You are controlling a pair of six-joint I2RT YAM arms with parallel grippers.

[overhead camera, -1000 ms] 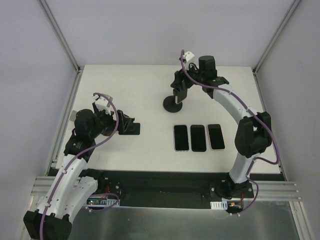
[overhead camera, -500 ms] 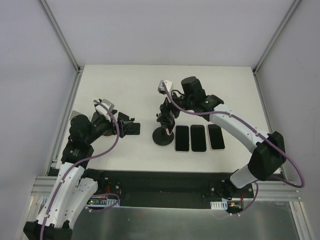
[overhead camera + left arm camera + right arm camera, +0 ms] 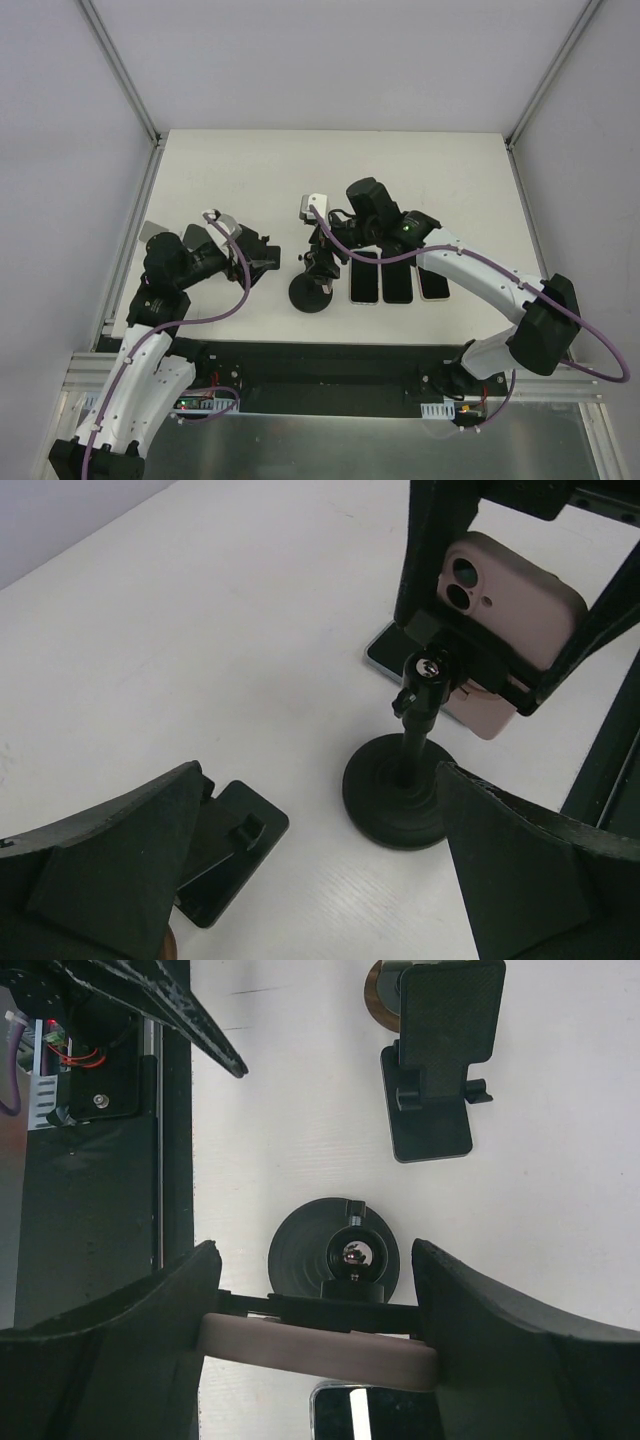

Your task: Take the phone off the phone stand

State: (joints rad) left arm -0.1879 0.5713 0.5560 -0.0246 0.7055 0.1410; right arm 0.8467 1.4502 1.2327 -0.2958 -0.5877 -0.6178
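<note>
The phone [image 3: 520,610], in a pink case, is clamped in a black phone stand with a round base [image 3: 311,294]. My right gripper [image 3: 326,256] is shut on the phone's two long sides, seen from above in the right wrist view [image 3: 320,1350], with the stand's base [image 3: 335,1250] below it. In the left wrist view the stand's base [image 3: 400,792] rests on the table just ahead of my left gripper [image 3: 320,880]. My left gripper [image 3: 262,254] is open and empty, a little left of the stand.
A small flat black stand [image 3: 220,850] lies under my left gripper, also in the right wrist view [image 3: 435,1070]. Three phones lie face up in a row [image 3: 397,285] just right of the round stand, partly under my right arm. The table's dark front edge [image 3: 330,360] is close.
My right gripper has carried the phone and its stand from the far middle of the table toward the near left. My left gripper has moved slightly right toward it.
</note>
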